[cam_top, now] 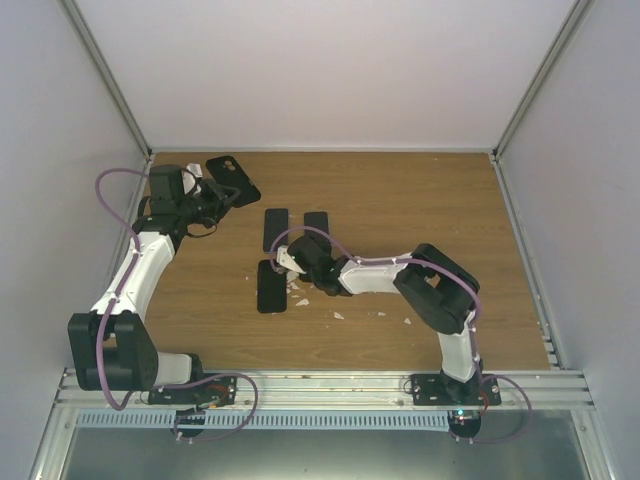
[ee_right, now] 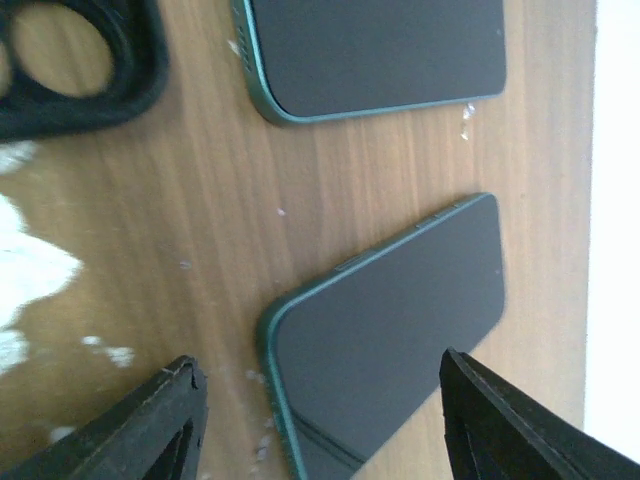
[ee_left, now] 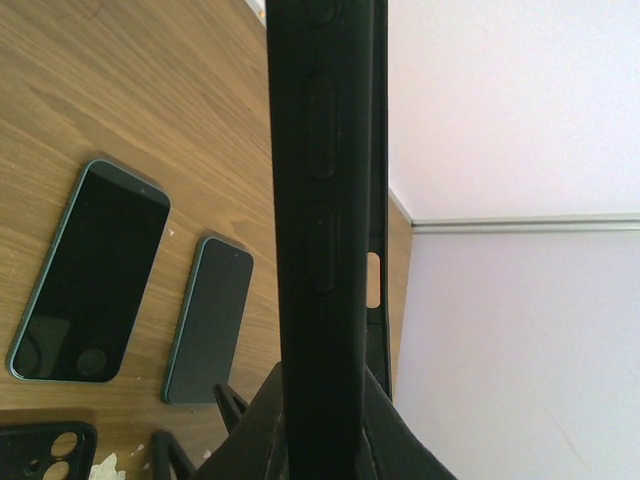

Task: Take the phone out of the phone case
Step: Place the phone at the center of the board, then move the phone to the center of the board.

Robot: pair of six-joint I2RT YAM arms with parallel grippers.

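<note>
The black phone case (cam_top: 235, 178) sits at the upper left of the top view, pinched edge-on by the left gripper (cam_top: 210, 193). At centre, a green-edged phone (ee_right: 390, 320) lies flat on the wooden table (cam_top: 420, 200) beneath the right gripper (ee_right: 320, 400), its jaws spread. A second phone (ee_right: 370, 50) and a spare case (ee_right: 70, 70) lie nearby.

We lose the upright case (ee_left: 325, 200) past the top edge; the nearer phone (ee_right: 390, 320) is cut off below, and the corner case (ee_right: 70, 60) seems blurred.
</note>
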